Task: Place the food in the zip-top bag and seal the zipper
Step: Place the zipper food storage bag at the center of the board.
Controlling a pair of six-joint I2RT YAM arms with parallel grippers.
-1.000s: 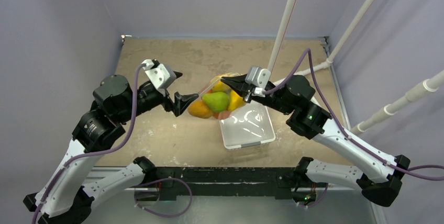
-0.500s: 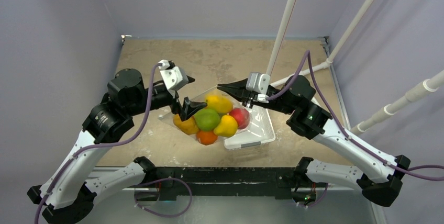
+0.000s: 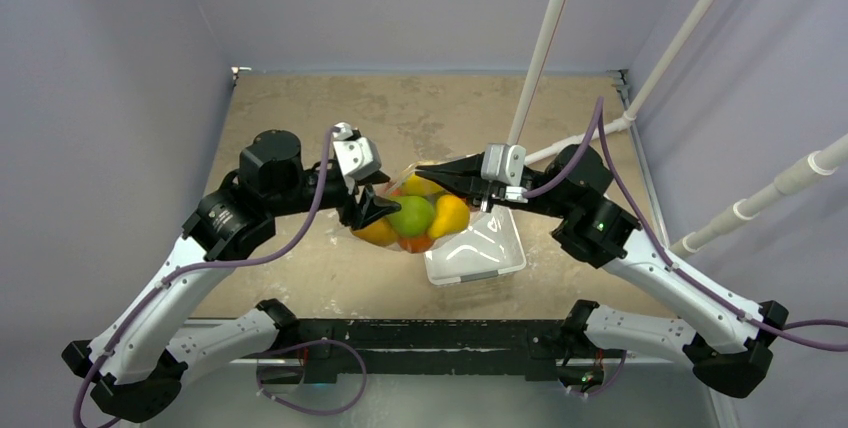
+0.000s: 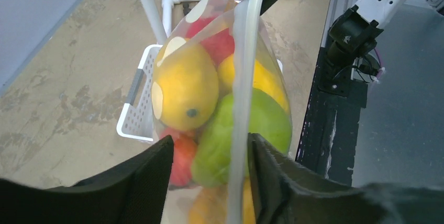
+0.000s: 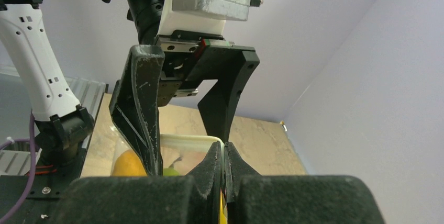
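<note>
The zip-top bag (image 4: 201, 12) hangs above the desk (image 3: 300, 118), holding the food (image 3: 413, 216): yellow, green, red and orange fruits. The right hand (image 3: 426, 169) is clamped on the zipper (image 4: 242, 77) at one end. The left hand (image 3: 380, 195) is open, its fingers either side of the bag's other end. A white tray (image 3: 490, 258) sits on the desk just beside and below the bag.

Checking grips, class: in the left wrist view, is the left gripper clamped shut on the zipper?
No, the left gripper stands open, a finger each side of the zipper.
</note>
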